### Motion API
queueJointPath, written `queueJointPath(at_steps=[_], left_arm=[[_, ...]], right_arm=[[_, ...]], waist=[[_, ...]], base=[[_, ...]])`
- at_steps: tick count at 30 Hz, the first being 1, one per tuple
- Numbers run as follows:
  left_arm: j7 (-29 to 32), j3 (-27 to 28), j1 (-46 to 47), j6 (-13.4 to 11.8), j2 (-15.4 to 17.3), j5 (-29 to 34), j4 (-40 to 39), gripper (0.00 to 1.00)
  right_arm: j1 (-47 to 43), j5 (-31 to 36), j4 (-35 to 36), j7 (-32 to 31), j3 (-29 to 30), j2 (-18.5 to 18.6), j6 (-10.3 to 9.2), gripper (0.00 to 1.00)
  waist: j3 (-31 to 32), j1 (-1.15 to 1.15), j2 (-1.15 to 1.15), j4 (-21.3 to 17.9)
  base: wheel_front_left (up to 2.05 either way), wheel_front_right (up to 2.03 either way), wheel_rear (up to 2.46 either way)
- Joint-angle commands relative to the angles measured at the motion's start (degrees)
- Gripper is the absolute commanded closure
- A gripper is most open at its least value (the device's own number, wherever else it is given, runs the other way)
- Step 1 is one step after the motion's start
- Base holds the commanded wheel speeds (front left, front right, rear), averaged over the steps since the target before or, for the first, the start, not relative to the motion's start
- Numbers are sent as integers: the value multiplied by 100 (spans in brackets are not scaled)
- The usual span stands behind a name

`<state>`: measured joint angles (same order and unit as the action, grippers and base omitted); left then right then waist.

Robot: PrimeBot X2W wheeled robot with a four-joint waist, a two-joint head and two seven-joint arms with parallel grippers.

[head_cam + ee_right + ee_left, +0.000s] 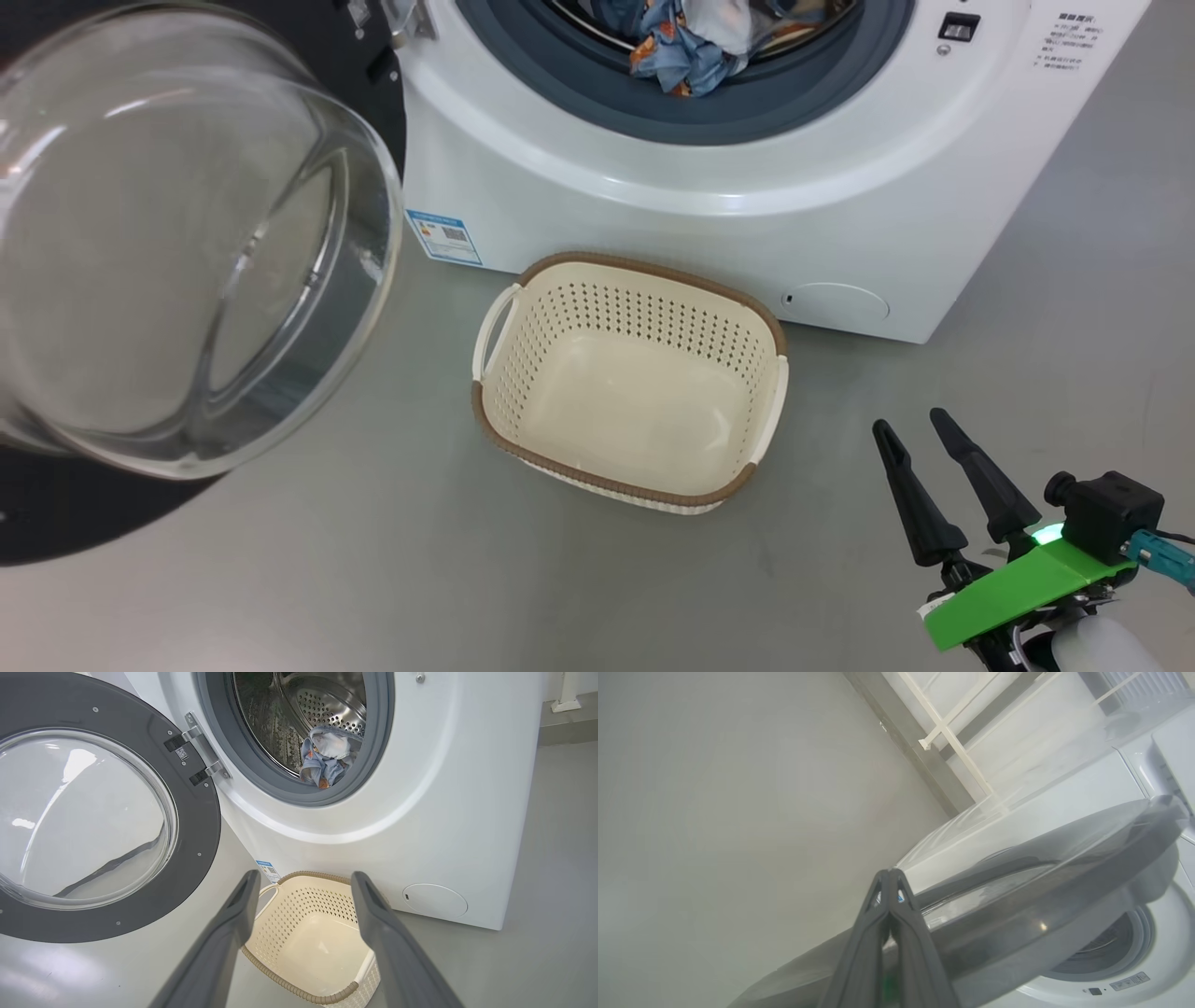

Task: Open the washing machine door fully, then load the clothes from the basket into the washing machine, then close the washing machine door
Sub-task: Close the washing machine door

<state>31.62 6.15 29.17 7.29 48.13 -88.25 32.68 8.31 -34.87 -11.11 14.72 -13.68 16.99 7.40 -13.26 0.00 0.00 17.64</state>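
washing machine door (187, 243) stands wide open, the clothes (691, 56) sitting in the washing machine (709, 233) drum (289, 718), basket (644, 268) on the floor (373, 560) right in front. Right gripper (907, 420) spread wide, gripping nothing; left gripper (889, 873) pinched shut, empty, beside the door's rim

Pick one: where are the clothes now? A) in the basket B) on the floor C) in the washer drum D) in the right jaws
C: the clothes lie inside the drum of the washing machine, and the basket shows a bare bottom.
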Motion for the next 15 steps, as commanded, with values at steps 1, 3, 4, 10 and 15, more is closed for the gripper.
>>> queueJointPath(at_steps=[1, 3, 4, 10, 15], left_arm=[[194, 98, 2, 20, 327, -95, -268, 100], [327, 70, -55, 20, 331, -149, -392, 100], [392, 55, -87, 20, 336, -170, -463, 100], [856, 16, -323, 20, 346, -372, -976, 100], [1177, 32, -510, 20, 321, -514, -1491, 100]], right_arm=[[50, 51, 112, 28, -75, 32, 9, 0], [20, 50, 103, 28, -62, 21, 9, 0], [9, 51, 101, 28, -55, 15, 9, 0], [-96, 46, 81, 28, -26, -39, 9, 0], [-176, 45, 77, 28, 29, -78, 9, 0]], waist=[[56, 0, 0, 28], [109, 0, 0, 42], [134, 0, 0, 48], [321, 0, 0, 89], [412, 0, 0, 123]], base=[[0, 0, 0], [0, 0, 0], [0, 0, 0], [0, 0, 0], [0, 0, 0]])
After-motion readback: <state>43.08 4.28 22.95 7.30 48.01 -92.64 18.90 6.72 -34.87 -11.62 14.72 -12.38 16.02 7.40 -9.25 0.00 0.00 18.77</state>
